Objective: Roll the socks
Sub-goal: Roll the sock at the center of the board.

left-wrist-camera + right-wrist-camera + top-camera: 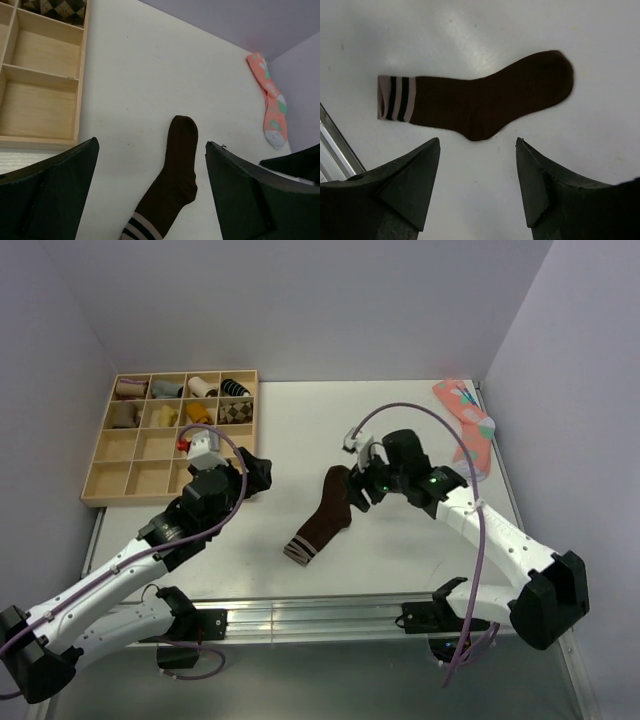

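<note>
Sock (322,517) flat; both end effectors open, empty.

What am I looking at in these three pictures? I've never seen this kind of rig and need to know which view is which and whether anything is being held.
These are two robot arms bolted at the near edge of a white table. The wide picture comes from a fixed camera above and behind them; the other two come from cameras on each wrist, and the dark wedges at the bottom are that arm's own fingers.

The left gripper and the right gripper are both open and hold nothing.

Between them a dark brown knit sock with pale stripes at its cuff lies flat and unrolled. A pink sock with coloured dots lies at the far right corner. At the far left sits a wooden compartment tray; its far compartments hold small rolled sock bundles, and several others show bare wood.
</note>
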Robot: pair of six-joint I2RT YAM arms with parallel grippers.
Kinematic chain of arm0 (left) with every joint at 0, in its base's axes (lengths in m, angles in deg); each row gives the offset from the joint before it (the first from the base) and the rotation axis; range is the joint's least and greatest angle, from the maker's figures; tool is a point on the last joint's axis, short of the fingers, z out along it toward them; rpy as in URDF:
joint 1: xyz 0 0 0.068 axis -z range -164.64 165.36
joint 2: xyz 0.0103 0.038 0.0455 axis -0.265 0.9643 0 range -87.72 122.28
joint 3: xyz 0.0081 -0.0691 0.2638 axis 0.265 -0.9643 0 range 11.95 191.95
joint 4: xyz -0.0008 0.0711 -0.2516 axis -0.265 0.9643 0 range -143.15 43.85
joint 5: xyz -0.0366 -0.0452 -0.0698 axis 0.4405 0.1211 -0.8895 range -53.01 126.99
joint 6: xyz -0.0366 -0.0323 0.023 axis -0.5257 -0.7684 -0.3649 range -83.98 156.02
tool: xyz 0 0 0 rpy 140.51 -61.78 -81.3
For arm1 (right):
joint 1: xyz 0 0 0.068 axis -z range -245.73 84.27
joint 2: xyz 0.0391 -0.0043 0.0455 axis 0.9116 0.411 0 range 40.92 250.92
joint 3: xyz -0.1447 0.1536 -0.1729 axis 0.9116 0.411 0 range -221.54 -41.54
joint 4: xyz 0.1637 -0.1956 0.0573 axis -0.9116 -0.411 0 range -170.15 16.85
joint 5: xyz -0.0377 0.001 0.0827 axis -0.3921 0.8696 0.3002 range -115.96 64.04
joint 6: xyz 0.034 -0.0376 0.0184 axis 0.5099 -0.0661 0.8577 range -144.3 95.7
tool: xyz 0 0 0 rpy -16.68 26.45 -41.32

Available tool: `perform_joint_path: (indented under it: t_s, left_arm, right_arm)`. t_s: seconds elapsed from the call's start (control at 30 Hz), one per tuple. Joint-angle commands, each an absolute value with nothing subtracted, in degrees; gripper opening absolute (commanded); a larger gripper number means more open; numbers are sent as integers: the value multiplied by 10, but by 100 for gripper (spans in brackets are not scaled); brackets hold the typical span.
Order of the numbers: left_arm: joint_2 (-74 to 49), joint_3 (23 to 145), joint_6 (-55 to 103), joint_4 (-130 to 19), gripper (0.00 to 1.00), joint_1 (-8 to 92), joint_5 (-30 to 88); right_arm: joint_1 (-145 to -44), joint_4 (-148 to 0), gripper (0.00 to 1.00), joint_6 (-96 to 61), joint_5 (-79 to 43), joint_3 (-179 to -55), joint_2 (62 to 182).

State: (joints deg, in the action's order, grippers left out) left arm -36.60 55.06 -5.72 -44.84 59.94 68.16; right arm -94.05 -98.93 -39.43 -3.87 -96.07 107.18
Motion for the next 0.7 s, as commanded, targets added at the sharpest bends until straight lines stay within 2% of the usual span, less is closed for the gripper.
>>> perform_joint_path:
  t_s: [0.0,0.17,0.47,0.67]
  left_arm:
    - [-410,536,-105,-430,92,598,715]
    - [-454,502,-142,-400,89,597,736]
    - [-488,479,-171,-369,86,597,753]
    - [-509,479,-176,-351,84,597,769]
  right_arm:
    - [-999,-994,68,-399,-72,-938,1087]
    - [-1061,-979,65,-402,-107,-914,1123]
    - [-1194,-965,62,-370,-169,-946,1223]
    - [-1233,-955,60,-351,-184,-981,1266]
